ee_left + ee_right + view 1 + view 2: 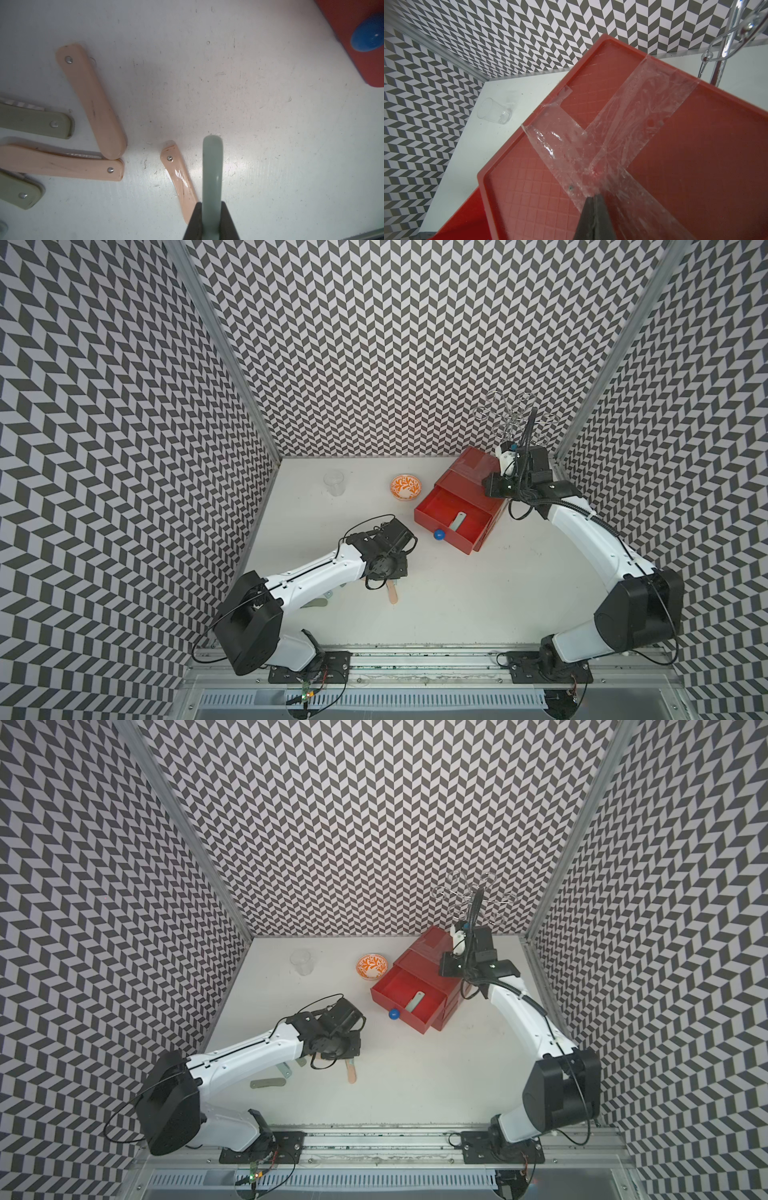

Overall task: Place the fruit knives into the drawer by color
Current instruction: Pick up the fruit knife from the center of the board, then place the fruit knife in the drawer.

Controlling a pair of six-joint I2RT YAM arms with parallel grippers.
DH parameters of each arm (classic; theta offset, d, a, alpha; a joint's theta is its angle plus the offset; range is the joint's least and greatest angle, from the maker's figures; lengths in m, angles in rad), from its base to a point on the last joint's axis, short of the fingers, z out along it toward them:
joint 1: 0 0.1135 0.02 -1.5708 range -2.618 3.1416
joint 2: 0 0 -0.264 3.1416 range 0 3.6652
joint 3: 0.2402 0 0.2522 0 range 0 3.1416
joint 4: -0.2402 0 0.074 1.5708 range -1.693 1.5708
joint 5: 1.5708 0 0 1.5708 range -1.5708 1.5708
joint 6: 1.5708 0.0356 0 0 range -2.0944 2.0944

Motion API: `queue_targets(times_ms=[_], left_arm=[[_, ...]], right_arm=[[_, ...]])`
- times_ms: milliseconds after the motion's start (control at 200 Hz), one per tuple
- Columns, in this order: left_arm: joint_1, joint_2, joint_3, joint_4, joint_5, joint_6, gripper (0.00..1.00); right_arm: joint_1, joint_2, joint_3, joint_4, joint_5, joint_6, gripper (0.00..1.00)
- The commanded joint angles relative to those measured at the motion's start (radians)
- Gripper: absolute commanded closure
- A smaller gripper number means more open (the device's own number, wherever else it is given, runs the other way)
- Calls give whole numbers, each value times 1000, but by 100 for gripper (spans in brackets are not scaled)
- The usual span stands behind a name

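Observation:
My left gripper [212, 204] is shut on a pale mint fruit knife [212, 166], which sticks out past the fingertips just above the table. Three peach knives [91, 99] [62, 164] [179, 182] and two grey-green ones [35, 122] [18, 191] lie beside it. The red drawer chest [469, 477] stands at the back right. Its top drawer [455, 543] is pulled out, with a blue knob [439, 535] on its front and one mint knife [458, 521] inside. My right gripper [593, 195] is shut and empty, its tips resting on the taped top of the chest [695, 166].
A clear glass [334, 483] and an orange-patterned bowl [406, 487] stand near the back wall, left of the chest. A wire rack [515, 414] rises behind the chest. In a top view, one peach knife [351, 1073] and a grey-green one [268, 1083] show beside the left arm.

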Motion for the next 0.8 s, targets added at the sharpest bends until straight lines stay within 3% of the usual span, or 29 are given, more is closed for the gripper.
queue_targets(times_ms=[0, 511, 791], left_arm=[[11, -43, 22, -41, -17, -19, 98], [46, -149, 221, -49, -30, -25, 99], [82, -173, 293, 71, 27, -13, 99]], right_arm=[[-2, 11, -42, -93, 5, -8, 99], [-1, 19, -32, -95, -8, -9, 99], [-1, 19, -22, -100, -9, -9, 99]])
